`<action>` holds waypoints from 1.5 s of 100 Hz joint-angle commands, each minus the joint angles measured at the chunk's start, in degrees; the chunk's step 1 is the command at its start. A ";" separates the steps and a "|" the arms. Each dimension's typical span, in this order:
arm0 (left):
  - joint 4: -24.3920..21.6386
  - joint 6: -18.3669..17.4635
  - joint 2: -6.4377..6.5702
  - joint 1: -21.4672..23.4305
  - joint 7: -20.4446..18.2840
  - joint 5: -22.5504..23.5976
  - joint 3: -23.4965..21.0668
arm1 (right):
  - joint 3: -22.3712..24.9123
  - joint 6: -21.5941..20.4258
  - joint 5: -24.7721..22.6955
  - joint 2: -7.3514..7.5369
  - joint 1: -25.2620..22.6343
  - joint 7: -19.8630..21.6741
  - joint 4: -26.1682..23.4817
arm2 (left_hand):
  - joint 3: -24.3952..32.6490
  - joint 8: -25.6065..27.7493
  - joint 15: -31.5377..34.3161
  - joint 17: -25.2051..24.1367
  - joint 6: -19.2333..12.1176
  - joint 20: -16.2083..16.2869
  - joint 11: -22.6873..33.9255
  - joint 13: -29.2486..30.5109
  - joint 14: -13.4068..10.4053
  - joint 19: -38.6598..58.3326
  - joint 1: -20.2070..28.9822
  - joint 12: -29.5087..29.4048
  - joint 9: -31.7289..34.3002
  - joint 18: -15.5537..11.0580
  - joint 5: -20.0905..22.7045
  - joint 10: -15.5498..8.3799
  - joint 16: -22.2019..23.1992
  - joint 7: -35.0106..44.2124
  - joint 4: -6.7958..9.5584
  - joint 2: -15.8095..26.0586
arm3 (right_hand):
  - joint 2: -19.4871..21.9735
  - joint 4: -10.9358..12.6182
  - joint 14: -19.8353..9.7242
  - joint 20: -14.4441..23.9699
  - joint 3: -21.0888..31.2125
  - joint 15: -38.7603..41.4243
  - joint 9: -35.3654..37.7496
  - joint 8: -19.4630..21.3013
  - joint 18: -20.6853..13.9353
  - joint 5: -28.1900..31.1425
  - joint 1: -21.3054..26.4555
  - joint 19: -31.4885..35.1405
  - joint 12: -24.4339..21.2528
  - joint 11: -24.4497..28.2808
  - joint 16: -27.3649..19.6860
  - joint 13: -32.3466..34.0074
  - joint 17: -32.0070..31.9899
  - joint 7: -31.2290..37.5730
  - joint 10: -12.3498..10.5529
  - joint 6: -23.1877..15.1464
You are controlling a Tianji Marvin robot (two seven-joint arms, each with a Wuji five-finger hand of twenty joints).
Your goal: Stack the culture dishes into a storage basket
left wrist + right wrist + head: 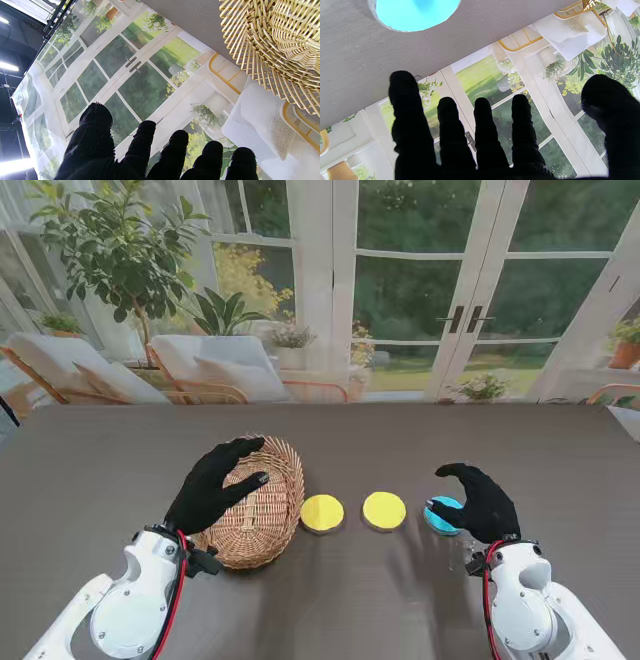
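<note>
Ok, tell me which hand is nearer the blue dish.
Right. The right hand hovers over the blue dish, fingers apart. The left hand is far to the left, over the basket.

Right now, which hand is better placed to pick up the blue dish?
The right hand. It hovers open right over the blue dish, while the left hand sits over the basket, with two yellow dishes between it and the blue one.

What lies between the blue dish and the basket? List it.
Two yellow dishes sit on the table in the line from the blue dish to the basket: one nearer the blue dish, the other right beside the basket. The left hand also hovers over the basket's opening.
</note>
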 commanded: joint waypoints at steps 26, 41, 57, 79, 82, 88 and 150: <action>-0.20 -0.16 -0.05 -0.68 -1.55 0.15 0.53 | 0.61 -0.73 -0.33 -0.10 -0.52 0.43 -0.02 | -0.85 -0.35 -0.79 -0.78 -0.12 -0.69 -0.25 -1.37 -0.78 -1.82 -0.63 -0.59 -0.99 -1.91 -1.49 -0.62 -0.57 -1.13 0.79 2.86 | 0.42 1.20 -1.29 0.44 0.99 -0.23 -2.37 -1.31 -1.38 -1.71 -1.21 -1.88 -0.46 -0.39 -0.12 -1.36 -26.35 -0.89 -1.20 -0.83; 0.05 -0.70 -0.06 -0.64 -1.44 0.12 0.30 | 0.18 -0.30 -0.21 -0.11 -0.21 0.58 0.10 | -0.84 -0.31 -0.76 -0.74 0.00 -0.69 -0.26 -1.30 -0.81 -1.80 -0.63 -0.59 -0.98 -1.85 -1.08 -0.56 -0.55 -0.98 0.80 2.82 | 0.42 1.22 -1.27 0.60 0.92 -0.27 -2.41 -1.30 -1.40 -1.73 -1.16 -2.02 -0.48 -0.41 -0.12 -1.41 -26.33 -0.93 -1.21 -0.81; 0.27 -0.83 -0.06 -0.46 -1.76 -0.63 0.02 | -0.71 0.64 -0.23 -0.07 0.29 0.86 0.57 | -0.84 -0.35 -0.80 -0.79 -0.09 -0.70 -0.26 -1.42 -0.92 -1.83 -0.62 -0.58 -1.00 -1.91 -1.33 -0.70 -0.56 -1.08 0.80 2.82 | 0.32 1.21 -1.30 0.80 0.83 -0.33 -2.73 -1.29 -1.38 -2.11 -1.12 -2.18 -0.48 -0.41 -0.12 -1.54 -26.36 -1.01 -1.27 -0.88; -0.11 -0.65 -0.11 0.07 -1.32 -0.26 -0.21 | -0.90 0.85 -1.50 0.21 0.25 1.21 0.73 | -0.84 -0.37 -0.79 -0.78 -0.07 -0.70 -0.29 -1.39 -0.82 -1.82 -0.59 -0.60 -1.09 -1.89 -1.47 -0.72 -0.56 -1.14 0.78 2.76 | -0.28 0.97 -1.16 1.21 -0.23 -0.61 -3.93 -1.34 -1.26 -4.12 -1.33 -2.57 -0.55 -0.56 -0.10 -2.34 -26.85 -1.57 -1.27 -1.48; -0.20 -0.57 -0.08 0.04 -1.37 -0.01 -0.20 | -0.81 0.68 -1.84 0.26 0.16 1.19 0.62 | -0.84 -0.35 -0.77 -0.78 -0.11 -0.70 -0.30 -1.36 -0.80 -1.82 -0.58 -0.61 -1.12 -1.91 -1.30 -0.62 -0.56 -1.06 0.78 2.76 | -0.09 0.95 -1.28 1.25 -0.43 -0.66 -4.03 -1.35 -1.29 -4.19 -1.50 -2.67 -0.56 -0.58 -0.10 -2.43 -26.96 -1.63 -1.44 -1.57; -0.33 -0.51 -0.02 -0.16 -1.48 0.40 -0.08 | -0.27 0.26 -2.55 0.36 -0.50 1.04 -0.13 | -0.86 -0.37 -0.79 -0.78 -0.12 -0.70 -0.29 -1.39 -0.82 -1.82 -0.64 -0.60 -1.14 -1.91 -1.51 -0.81 -0.56 -1.15 0.78 2.81 | 0.06 0.97 -1.20 1.36 -0.89 -0.70 -4.00 -1.34 -1.23 -4.01 -1.61 -2.78 -0.57 -0.56 -0.08 -2.48 -26.95 -1.64 -1.51 -1.63; 0.35 -0.59 -0.06 -1.04 -1.85 -0.56 0.36 | 2.81 1.21 -3.27 0.45 -3.97 2.50 -6.20 | -0.82 -0.37 -0.78 -0.66 -0.05 -0.73 -0.28 -1.36 -0.75 -1.79 -0.52 -0.61 -1.13 -1.85 -1.49 -0.61 -0.57 -1.12 0.80 2.83 | 0.46 1.46 -1.22 2.26 -1.89 -0.73 -3.58 -1.24 -1.43 -3.06 -1.23 -3.35 -0.72 -0.73 0.07 -2.02 -26.52 -2.14 -1.31 -1.47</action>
